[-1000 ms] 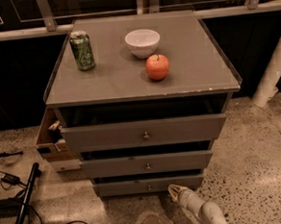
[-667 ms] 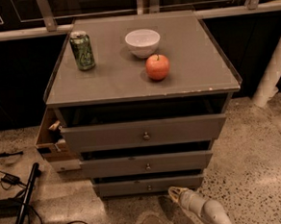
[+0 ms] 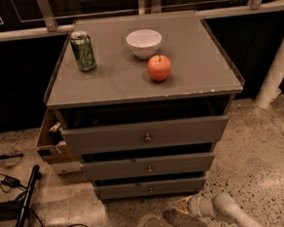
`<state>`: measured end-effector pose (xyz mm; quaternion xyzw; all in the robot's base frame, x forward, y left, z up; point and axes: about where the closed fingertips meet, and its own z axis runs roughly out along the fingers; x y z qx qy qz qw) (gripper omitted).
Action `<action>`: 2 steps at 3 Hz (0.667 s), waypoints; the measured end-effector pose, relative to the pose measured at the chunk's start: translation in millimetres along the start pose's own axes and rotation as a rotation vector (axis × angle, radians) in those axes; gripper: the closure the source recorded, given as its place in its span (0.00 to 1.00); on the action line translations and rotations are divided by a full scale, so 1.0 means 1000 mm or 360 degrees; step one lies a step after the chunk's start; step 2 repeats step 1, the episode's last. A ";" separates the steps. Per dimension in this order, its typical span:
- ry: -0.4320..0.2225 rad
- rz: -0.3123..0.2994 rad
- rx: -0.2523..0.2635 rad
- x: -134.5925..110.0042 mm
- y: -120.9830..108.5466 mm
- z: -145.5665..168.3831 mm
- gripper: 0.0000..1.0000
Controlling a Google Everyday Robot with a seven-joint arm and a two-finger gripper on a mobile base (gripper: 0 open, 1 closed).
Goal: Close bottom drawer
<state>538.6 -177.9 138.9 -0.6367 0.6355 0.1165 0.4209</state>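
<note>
On the left, a black pole and cables lie on the floor, well apart from the work. Under the desk, the bottom drawer sits lowest of three, its front standing a little proud with a dark gap above. It lies as it did a second ago, so the closing push looks not yet made. The gripper, low and just right of the knob, has eased slightly back and rightward; whether it is spread or pressed together I cannot tell. Bare floor before the drawer front leaves open room, and the white pipe stands far right.
</note>
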 end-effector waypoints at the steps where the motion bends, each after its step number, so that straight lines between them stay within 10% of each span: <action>1: -0.0033 0.0023 -0.0153 -0.001 0.025 -0.007 0.84; 2: -0.0033 0.0023 -0.0153 -0.001 0.025 -0.007 0.84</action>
